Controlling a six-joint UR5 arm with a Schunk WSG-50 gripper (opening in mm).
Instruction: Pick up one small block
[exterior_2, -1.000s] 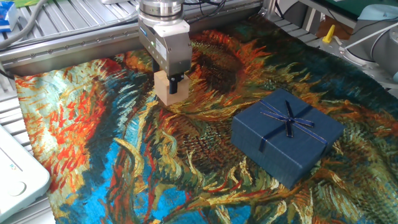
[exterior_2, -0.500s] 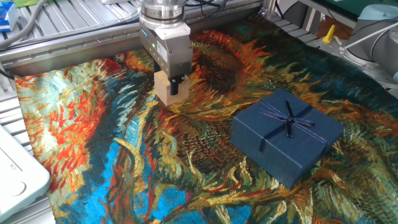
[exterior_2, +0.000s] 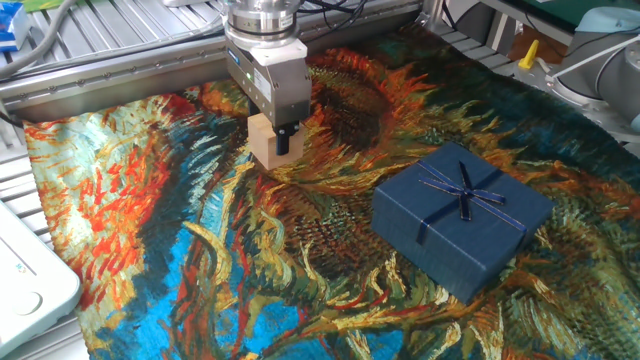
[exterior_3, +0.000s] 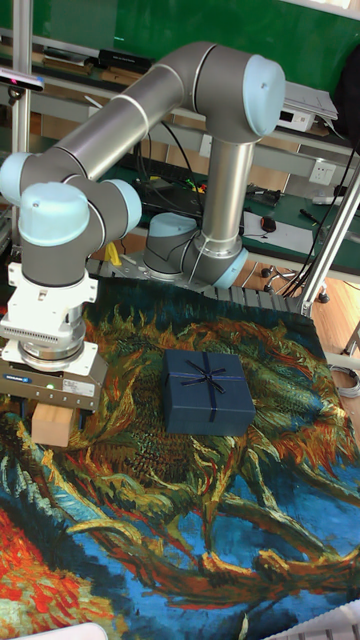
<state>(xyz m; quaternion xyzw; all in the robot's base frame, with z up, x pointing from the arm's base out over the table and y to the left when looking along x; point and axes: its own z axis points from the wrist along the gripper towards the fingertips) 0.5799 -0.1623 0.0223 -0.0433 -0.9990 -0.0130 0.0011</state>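
The small block is a pale tan wooden cube at the upper left of the painted cloth, also visible in the tall fixed view as the small block. My gripper comes straight down over it and is shut on it, one dark finger pressed against its right face. The other finger is hidden behind the cube. From the tall fixed view the gripper covers the cube's top. Whether the cube still touches the cloth I cannot tell.
A navy gift box with a ribbon bow lies to the right of the block, well apart from it. The colourful cloth covers the table. A white device sits at the left edge, and metal rails run along the back.
The gripper and the block between its fingers have stayed at about the same height. The gift box has not moved.
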